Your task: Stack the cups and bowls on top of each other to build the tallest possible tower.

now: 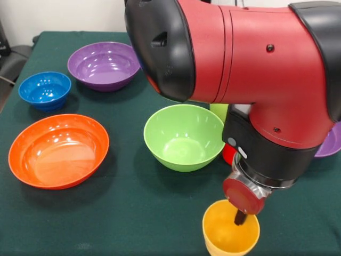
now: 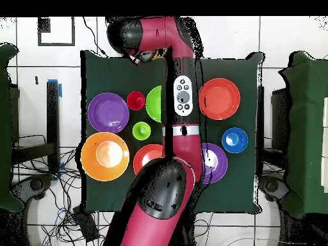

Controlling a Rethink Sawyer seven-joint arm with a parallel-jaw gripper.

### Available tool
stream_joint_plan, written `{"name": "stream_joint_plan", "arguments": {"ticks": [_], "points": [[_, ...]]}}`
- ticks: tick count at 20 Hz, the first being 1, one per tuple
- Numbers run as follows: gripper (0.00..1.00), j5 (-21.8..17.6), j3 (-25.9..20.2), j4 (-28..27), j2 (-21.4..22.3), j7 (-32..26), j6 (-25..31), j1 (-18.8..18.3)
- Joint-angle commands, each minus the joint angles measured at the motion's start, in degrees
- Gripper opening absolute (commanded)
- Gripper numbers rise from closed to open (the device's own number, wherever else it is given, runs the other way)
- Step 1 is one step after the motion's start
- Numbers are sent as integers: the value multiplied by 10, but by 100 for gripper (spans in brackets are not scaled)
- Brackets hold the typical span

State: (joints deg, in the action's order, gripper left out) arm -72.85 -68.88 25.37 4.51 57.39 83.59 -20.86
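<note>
The dark green tabletop (image 1: 133, 213) carries, in the front view, a blue bowl (image 1: 45, 90) far left, a purple bowl (image 1: 103, 65) beside it, an orange bowl (image 1: 58, 150) near left, a light green bowl (image 1: 184, 136) centre, and a yellow cup (image 1: 230, 234) near right.

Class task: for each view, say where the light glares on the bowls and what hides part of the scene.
Front view: white glare streaks the orange bowl and purple bowl; the arm fills the upper right, hiding most of the table there. Overhead view: a bright spot sits in the large orange bowl; the arm covers part of the green bowl.
</note>
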Motion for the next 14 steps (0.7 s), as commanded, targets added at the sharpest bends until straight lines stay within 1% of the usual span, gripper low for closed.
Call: {"name": "stream_joint_plan", "arguments": {"ticks": [1,7,9,10,14], "points": [[0,22,105,79,35,3,10,-13],[0,31,124,66,36,-10,-3,-8],[0,31,124,55,32,-18,-6,-4],[0,25,117,38,25,-26,-4,2],[0,12,104,9,15,-44,-4,10]]}}
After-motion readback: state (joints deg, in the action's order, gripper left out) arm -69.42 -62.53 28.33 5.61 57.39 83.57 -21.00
